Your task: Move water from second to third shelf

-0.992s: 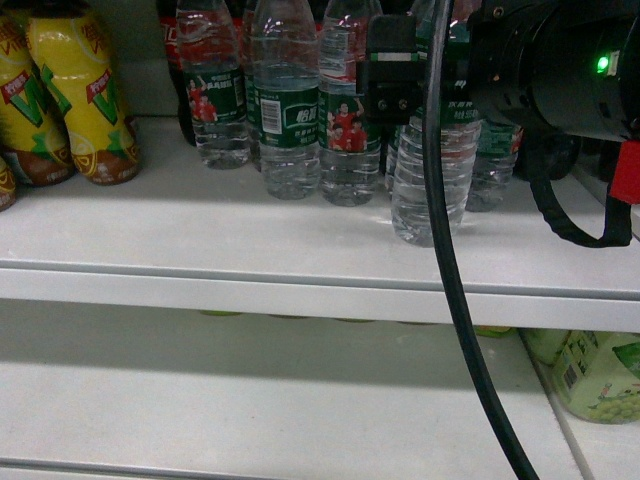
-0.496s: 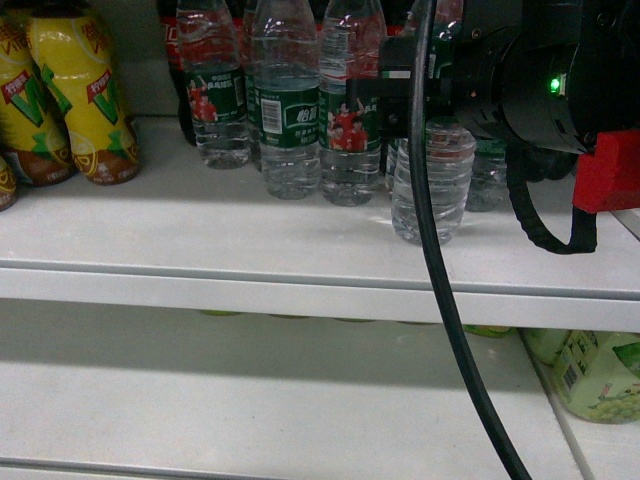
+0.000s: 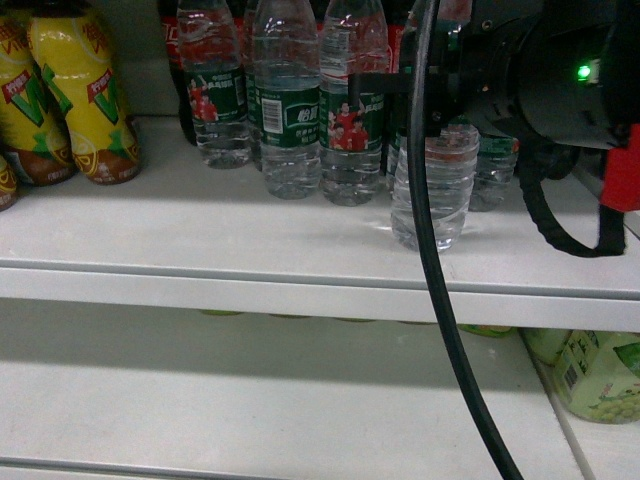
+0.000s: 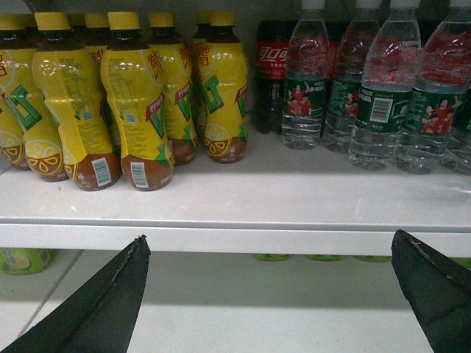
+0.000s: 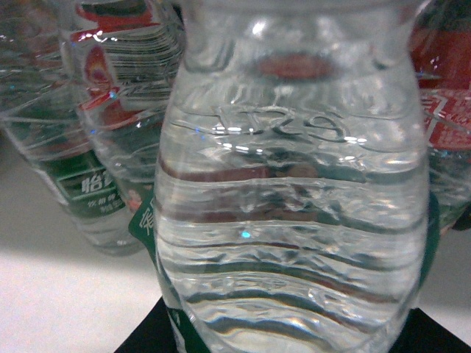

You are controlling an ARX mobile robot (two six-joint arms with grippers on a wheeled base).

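The water bottle (image 3: 432, 190), clear and ribbed with a green label, stands at the front of a row of like bottles on the upper white shelf (image 3: 200, 240). My right gripper (image 3: 398, 98) reaches in from the right at label height and is shut on the water bottle. In the right wrist view the water bottle (image 5: 294, 220) fills the frame, and the right gripper (image 5: 294, 331) shows one black finger (image 5: 143, 334) pressed against each side. My left gripper (image 4: 268, 239) hangs open and holds nothing, in front of the shelf edge; it is out of the head view.
Other water bottles (image 3: 288, 110) and cola bottles (image 4: 271, 73) stand behind and to the left. Yellow drink bottles (image 3: 85, 95) crowd the shelf's left end. A lower shelf (image 3: 250, 410) carries green-labelled bottles (image 3: 595, 375) at the right. A black cable (image 3: 435, 300) hangs across the view.
My right arm has pushed further in around the front water bottle. The bottle stands where it was. The shelf and the other bottles have not moved.
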